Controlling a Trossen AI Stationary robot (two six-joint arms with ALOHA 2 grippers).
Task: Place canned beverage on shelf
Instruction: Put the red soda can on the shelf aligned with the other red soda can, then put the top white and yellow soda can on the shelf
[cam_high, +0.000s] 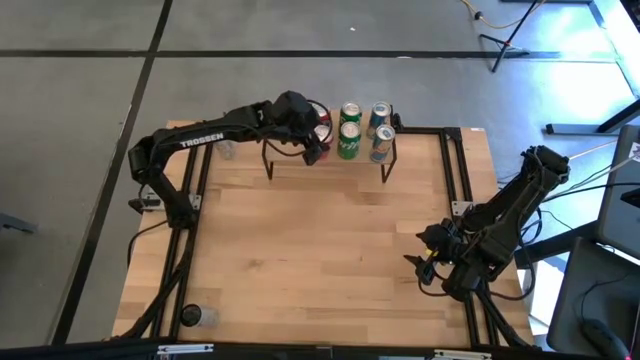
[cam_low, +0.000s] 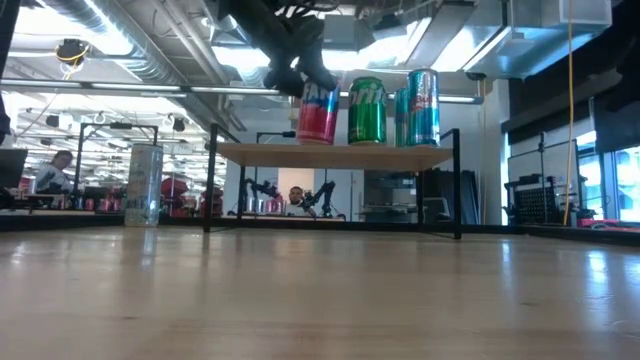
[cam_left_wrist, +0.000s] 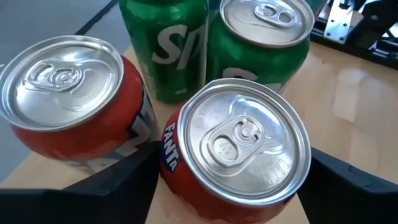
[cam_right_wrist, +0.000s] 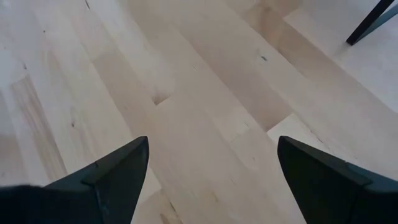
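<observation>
The shelf (cam_high: 330, 163), a light wood plank on thin black legs, stands at the table's far edge. On it stand two green Sprite cans (cam_high: 349, 128), two blue-silver cans (cam_high: 380, 130) and two red cans (cam_left_wrist: 62, 93). My left gripper (cam_high: 316, 140) reaches over the shelf's left end and is open around a red-orange Fanta can (cam_left_wrist: 236, 143), which stands next to the Sprite cans in the low view (cam_low: 318, 110). My right gripper (cam_high: 428, 262) is open and empty, low over the table near its right edge, and also shows in the right wrist view (cam_right_wrist: 211, 180). My left gripper has the Fanta can's upper side wall (cam_left_wrist: 166, 163) between its two fingers, one on either side just below the rim. The fingers (cam_low: 300, 72) come from above, slanting down. The can is upright, its bottom at the shelf's plank (cam_low: 330, 152).
A clear plastic cup (cam_low: 145, 185) stands on the table left of the shelf. Another small clear cup (cam_high: 192, 316) sits at the near left corner. Black frame rails (cam_high: 462, 180) run along the table's sides. The middle of the table is bare wood. People show in the room behind.
</observation>
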